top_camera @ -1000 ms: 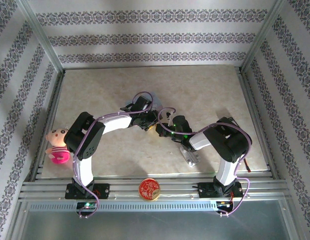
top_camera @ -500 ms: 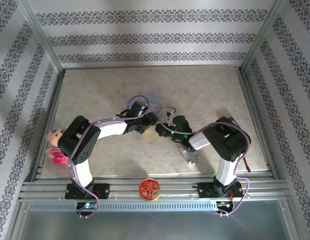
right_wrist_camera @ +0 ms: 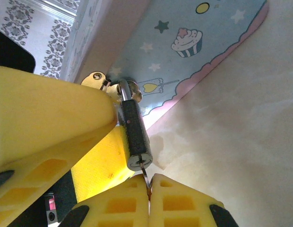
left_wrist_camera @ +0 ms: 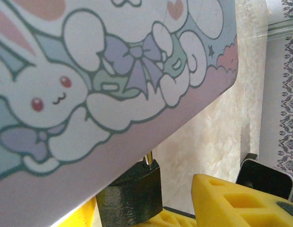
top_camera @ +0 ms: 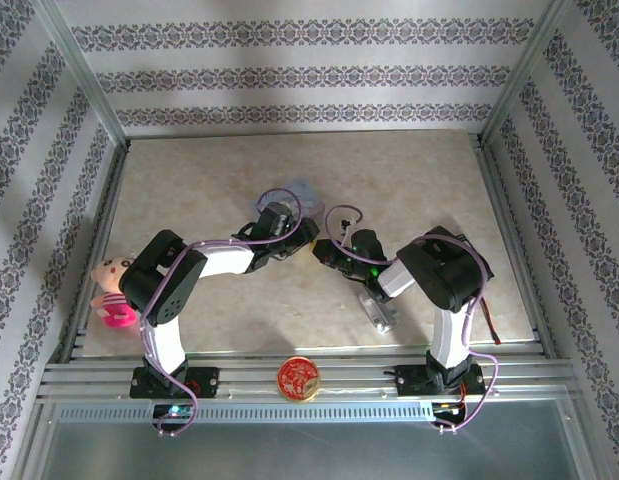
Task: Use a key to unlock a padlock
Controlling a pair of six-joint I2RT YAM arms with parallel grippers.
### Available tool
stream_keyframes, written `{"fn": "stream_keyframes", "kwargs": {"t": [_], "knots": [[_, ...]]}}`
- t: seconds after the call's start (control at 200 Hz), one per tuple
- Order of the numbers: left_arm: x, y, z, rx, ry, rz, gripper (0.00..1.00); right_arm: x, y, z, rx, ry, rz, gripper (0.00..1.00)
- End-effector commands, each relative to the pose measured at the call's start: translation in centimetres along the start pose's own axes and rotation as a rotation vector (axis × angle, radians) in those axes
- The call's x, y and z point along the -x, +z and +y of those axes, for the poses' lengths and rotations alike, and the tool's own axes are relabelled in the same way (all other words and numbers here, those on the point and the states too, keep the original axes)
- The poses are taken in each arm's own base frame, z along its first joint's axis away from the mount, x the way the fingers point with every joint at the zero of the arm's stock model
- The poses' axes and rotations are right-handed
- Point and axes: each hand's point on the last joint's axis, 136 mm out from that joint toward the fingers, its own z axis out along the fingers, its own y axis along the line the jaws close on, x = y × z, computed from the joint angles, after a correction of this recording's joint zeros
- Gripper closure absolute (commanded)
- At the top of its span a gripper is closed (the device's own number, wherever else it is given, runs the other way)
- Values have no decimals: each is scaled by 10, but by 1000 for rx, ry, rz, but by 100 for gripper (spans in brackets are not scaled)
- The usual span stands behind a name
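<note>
Our right fingers [right_wrist_camera: 119,204] are pressed together on the key [right_wrist_camera: 145,175], which enters the padlock [right_wrist_camera: 135,135] at their 12 o'clock. The padlock hangs at the tin [right_wrist_camera: 198,52], between our left fingers [left_wrist_camera: 231,201]; whether those grip it, we cannot tell.

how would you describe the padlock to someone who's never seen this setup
Find the pastel blue cartoon tin in the middle of the marbled table. At its edge, by the gold hasp, sits the padlock. Unlike the pale tin, it is a small dark block with a silver shackle, and the key pinched by the right gripper sticks into its end.
</note>
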Motion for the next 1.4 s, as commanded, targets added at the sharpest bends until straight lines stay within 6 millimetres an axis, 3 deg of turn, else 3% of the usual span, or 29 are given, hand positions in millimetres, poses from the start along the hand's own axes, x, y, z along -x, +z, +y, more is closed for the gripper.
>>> {"fn": "stream_keyframes", "kwargs": {"t": [0.0,0.66,0.949,1.154,1.394], "knots": [[0,4,-11,-59,22,-13,48,7,1,19,107,19,-27,97],[-7,5,0,-57,-28,-1,81,15,-4,14,91,10,-78,96],[-8,4,4,-55,-34,-2,91,18,-8,16,86,-11,-102,76],[-8,2,8,-36,-43,-6,95,25,-19,19,47,-73,-134,72],[-2,-1,4,-29,-38,-33,100,20,-38,9,-169,-242,-99,66]]}}
